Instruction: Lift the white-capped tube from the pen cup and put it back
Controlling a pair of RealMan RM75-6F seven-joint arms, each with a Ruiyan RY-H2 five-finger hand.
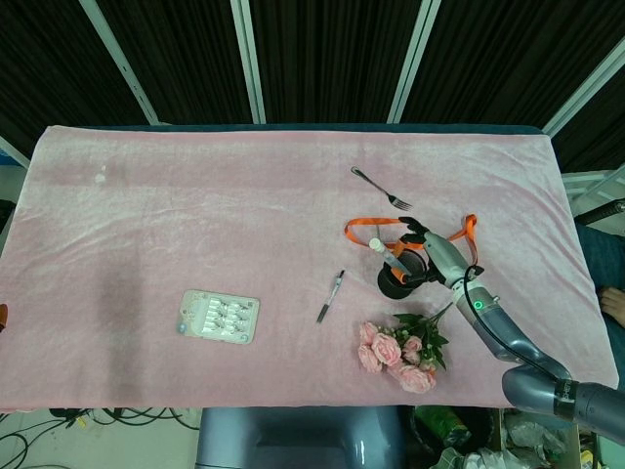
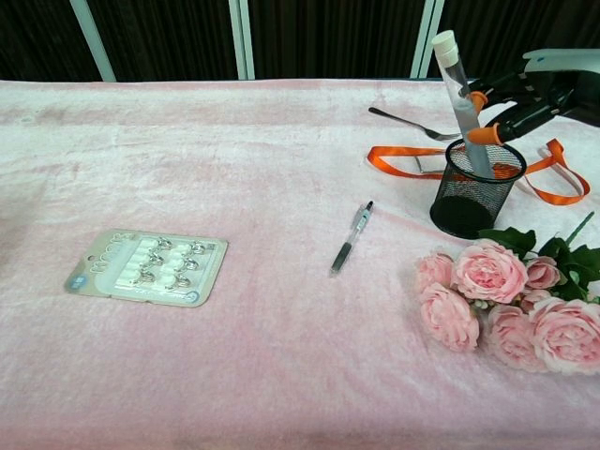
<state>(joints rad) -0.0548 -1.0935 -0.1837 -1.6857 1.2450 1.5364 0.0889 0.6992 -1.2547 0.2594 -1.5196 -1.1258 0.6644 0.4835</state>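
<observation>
The pen cup (image 2: 477, 187) is set on the right part of the table (image 2: 234, 375), with the tube (image 2: 458, 98) standing tilted in it and held from the right by the right hand (image 2: 525, 98). A ribbon (image 2: 394, 161) is laid behind the cup, and a fork (image 2: 412, 124) further behind. A pen (image 2: 352, 238) is placed left of the cup, a card of clips (image 2: 147, 267) well apart at the left, and roses (image 2: 506, 295) in front of the cup
</observation>
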